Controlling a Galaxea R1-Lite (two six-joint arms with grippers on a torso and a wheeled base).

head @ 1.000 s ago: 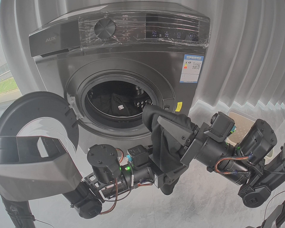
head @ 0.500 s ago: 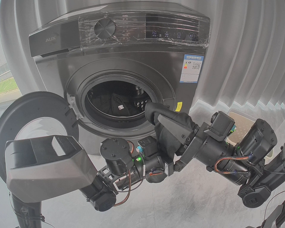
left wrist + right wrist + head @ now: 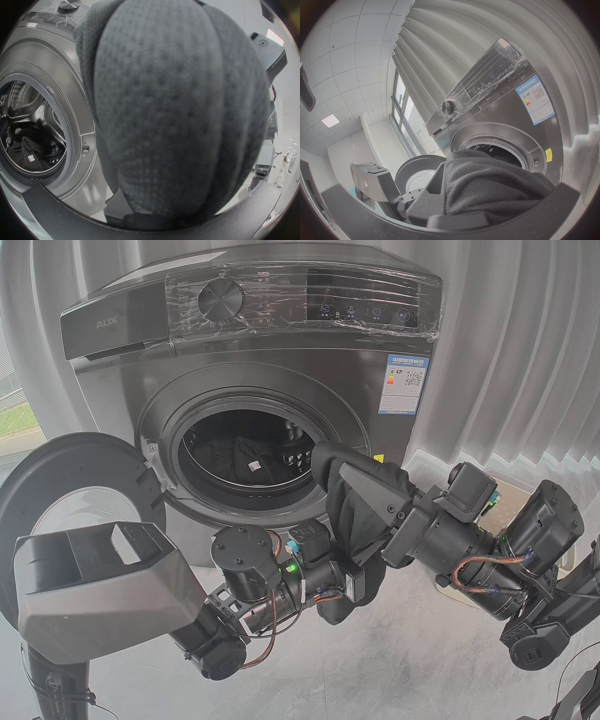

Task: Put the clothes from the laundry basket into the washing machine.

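**Head view: black mesh-knit garment (image 3: pixel 328 462) held before the grey front-loading washing machine (image 3: pixel 250 352)**

At the far left, the round dark door with a glass window (image 3: pixel 81 490) stands swung open. Next to it, the round drum opening (image 3: pixel 244 452) is uncovered. Inside lie dark clothes with a small white label (image 3: pixel 250 465), low in the drum.

Below the opening and a little to its right is the left gripper (image 3: pixel 356 580). It is pressed into the lower hanging part of the black garment. In the left wrist view the fabric bulges right over it, so I cannot tell if its jaws are clenched or released.

The garment itself is in the air, just in front of the lower right edge of the drum opening and outside the drum. Its upper end points toward the opening and its lower end hangs down toward the grey marble-pattern floor (image 3: pixel 406 665).

To the right, the right gripper (image 3: pixel 359 515) has its jaws clenched on this garment. One dark finger lies on top of the fabric, and in the right wrist view the cloth is bunched between both fingers.

Further right, behind the right arm, a pale plastic laundry basket (image 3: pixel 515 502) stands on the floor, near the white pleated curtain (image 3: pixel 519 352).
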